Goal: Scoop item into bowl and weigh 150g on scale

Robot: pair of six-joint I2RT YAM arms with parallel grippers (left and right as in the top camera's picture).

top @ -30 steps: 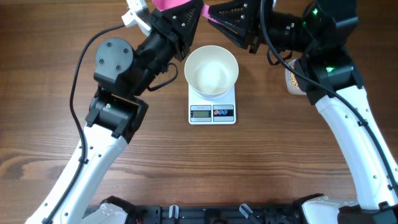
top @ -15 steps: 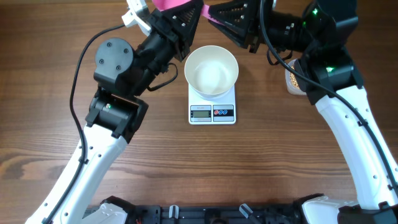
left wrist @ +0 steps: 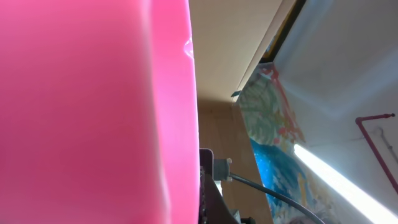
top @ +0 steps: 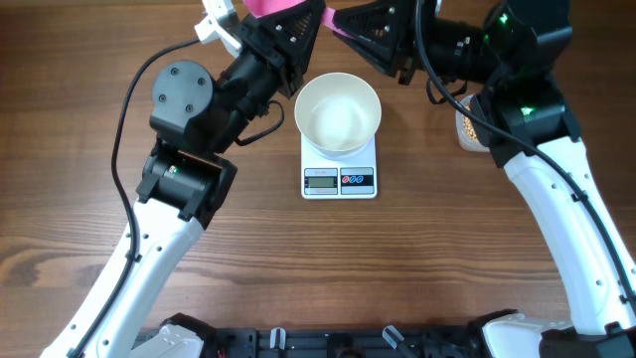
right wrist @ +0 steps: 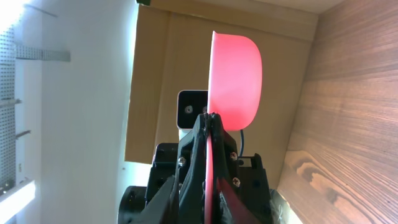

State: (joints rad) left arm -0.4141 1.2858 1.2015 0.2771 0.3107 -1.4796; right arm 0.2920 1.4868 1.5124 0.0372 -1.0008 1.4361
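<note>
Beans, small, round, tan-yellow (top: 463, 121), lie in a tub (top: 468, 140) under my right arm; loose and rolling, so scoop only. Right gripper (right wrist: 210, 118) pinches the stiff pink plastic scoop (right wrist: 235, 74) by its thin handle. Left gripper (top: 303, 22) is pressed together. The round white bowl (top: 338, 111) rests on the white square scale (top: 339, 180).

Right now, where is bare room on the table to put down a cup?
The widest bare patch of the brown wooden table lies in front of the small white square scale, between the left arm and the right arm. The far-left side is free too. Behind the round white bowl it is crowded: both arms meet there at a pink plastic scoop.
</note>
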